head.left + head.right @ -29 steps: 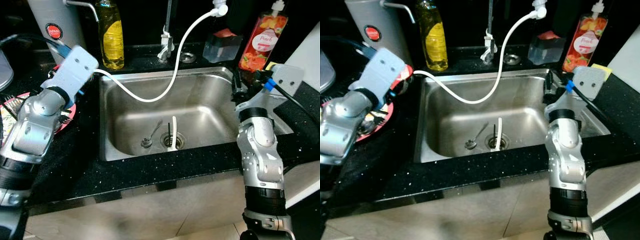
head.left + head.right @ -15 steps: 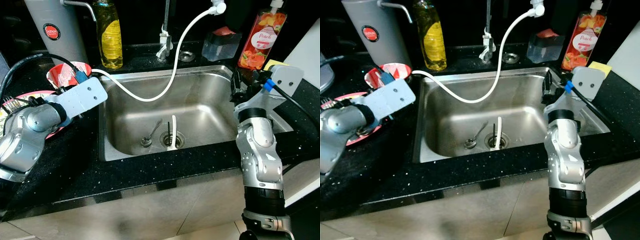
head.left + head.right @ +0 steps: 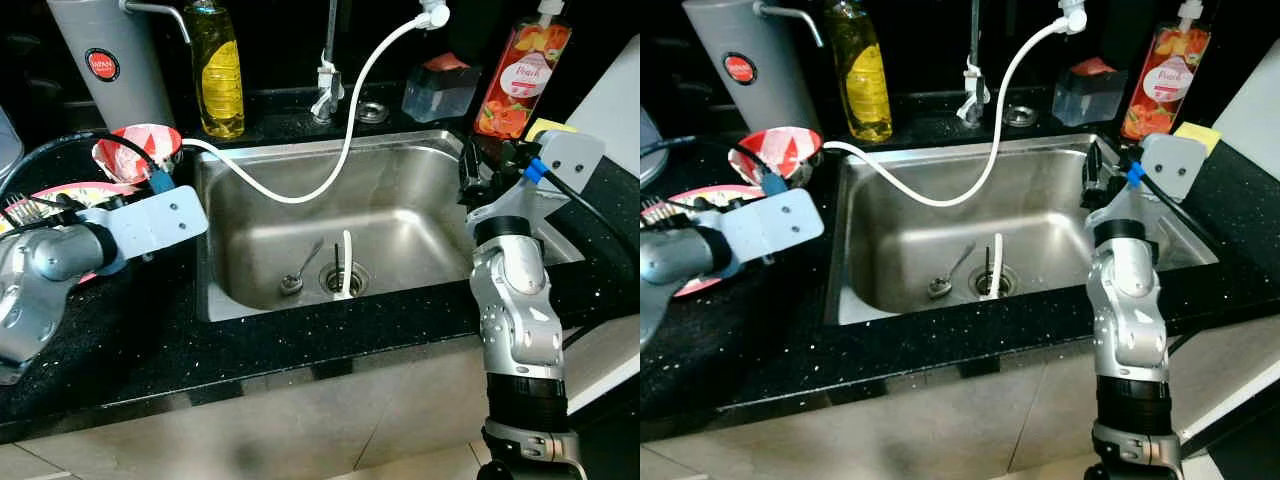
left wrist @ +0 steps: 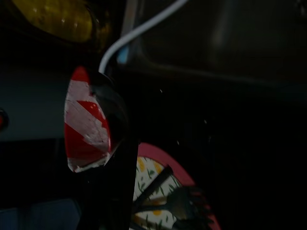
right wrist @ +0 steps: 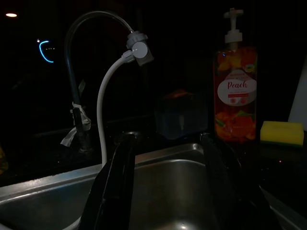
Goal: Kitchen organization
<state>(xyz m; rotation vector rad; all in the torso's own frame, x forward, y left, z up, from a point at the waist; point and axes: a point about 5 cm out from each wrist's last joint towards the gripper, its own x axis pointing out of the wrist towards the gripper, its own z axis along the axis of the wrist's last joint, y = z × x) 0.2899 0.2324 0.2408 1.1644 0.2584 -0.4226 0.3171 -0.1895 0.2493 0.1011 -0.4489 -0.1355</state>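
1. Two arms at the sink [image 3: 400, 165]: my right gripper [image 5: 168, 191] hovers over its right rim, jaws apart, holding nothing.
2. My left gripper [image 4: 112, 158] is low over the black tabletop [image 3: 150, 330] by the floral plate; jaw state cannot be determined.
3. Spoon [image 3: 298, 275] lies in the basin beside the drain.
4. Floral plate [image 4: 163, 182] carries a fork.

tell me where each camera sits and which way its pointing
Left and right eye views: on the head, looking down at the steel sink; both silver arms show.
Left wrist view: along the left gripper at the red-and-white striped bowl.
Right wrist view: between the right gripper fingers toward the peach soap pump bottle.
Shared: the white hose.
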